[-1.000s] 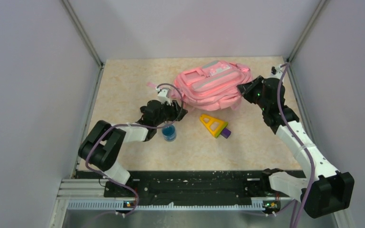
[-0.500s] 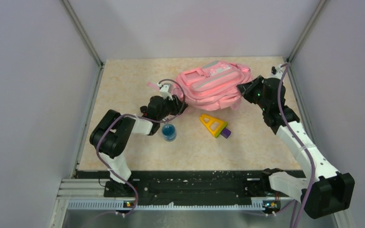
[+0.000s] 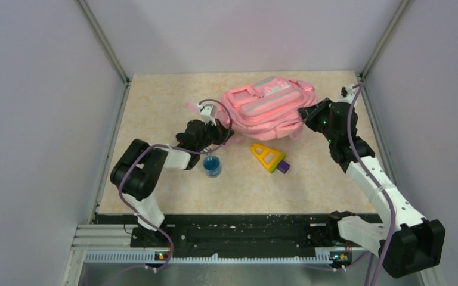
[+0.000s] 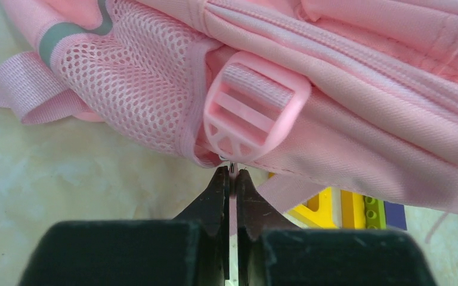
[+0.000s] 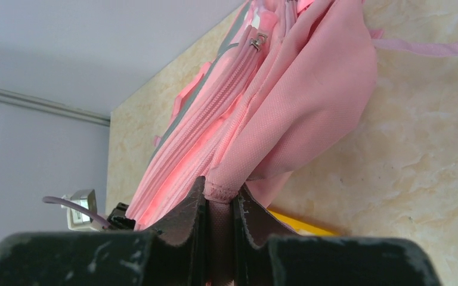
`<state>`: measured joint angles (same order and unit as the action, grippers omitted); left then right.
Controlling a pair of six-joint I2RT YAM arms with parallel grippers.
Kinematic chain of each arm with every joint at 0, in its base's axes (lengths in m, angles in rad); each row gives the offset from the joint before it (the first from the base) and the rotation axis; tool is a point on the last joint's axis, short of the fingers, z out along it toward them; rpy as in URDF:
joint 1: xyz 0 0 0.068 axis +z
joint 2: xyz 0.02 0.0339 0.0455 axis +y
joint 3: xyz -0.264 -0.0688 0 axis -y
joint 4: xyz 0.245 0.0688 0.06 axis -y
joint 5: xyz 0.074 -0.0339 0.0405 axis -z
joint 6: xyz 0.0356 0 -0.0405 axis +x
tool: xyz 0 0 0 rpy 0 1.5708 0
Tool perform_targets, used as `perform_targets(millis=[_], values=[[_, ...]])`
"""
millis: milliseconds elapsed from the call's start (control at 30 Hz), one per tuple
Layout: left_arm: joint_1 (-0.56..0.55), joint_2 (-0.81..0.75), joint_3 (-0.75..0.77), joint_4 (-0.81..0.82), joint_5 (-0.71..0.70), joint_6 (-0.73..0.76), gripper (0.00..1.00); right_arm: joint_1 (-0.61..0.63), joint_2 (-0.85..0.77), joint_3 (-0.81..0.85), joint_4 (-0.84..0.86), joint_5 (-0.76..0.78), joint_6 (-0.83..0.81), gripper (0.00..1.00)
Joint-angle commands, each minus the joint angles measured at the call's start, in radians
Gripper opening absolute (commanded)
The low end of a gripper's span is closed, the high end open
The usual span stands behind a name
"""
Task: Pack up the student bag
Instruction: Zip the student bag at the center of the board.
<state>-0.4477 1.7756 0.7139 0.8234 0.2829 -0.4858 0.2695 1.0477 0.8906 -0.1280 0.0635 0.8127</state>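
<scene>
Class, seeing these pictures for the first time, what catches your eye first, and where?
A pink bag lies far back on the table. The right hand pinches a fold of its fabric; the left hand is shut at its edge under a buckle. Nearer sit a blue cup and a yellow triangle.

A beige, marble-patterned tabletop [image 3: 155, 113] fills the middle of the top view under soft, even light that casts no hard shadows. Plain pale lilac-grey panels enclose it: a left wall [image 3: 36, 131], a back wall [image 3: 244, 33] and a right wall [image 3: 435, 107]. A slim metal post [image 3: 104, 40] rises at the upper left corner and another post [image 3: 385, 37] at the upper right. Along the lower edge lies a black base plate [image 3: 244, 229], with a ribbed aluminium rail [image 3: 214, 257] just below it.
</scene>
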Motion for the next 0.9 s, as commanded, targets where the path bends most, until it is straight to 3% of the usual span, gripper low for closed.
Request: perform_targets(millis=[0,467,867], values=[[-0.036,-0.100,0.000,-0.034,0.047,0.001,0.00,0.032,-0.084,-0.017,0.283,0.098,0.001,0.00],[-0.253,-0.288,0.111,-0.339,-0.009,0.039,0.00,0.225,-0.089,-0.199,0.412,0.491,-0.046,0.00],[-0.402,-0.308,0.185,-0.303,0.043,-0.109,0.00,0.372,0.092,-0.268,0.553,0.636,-0.079,0.00]])
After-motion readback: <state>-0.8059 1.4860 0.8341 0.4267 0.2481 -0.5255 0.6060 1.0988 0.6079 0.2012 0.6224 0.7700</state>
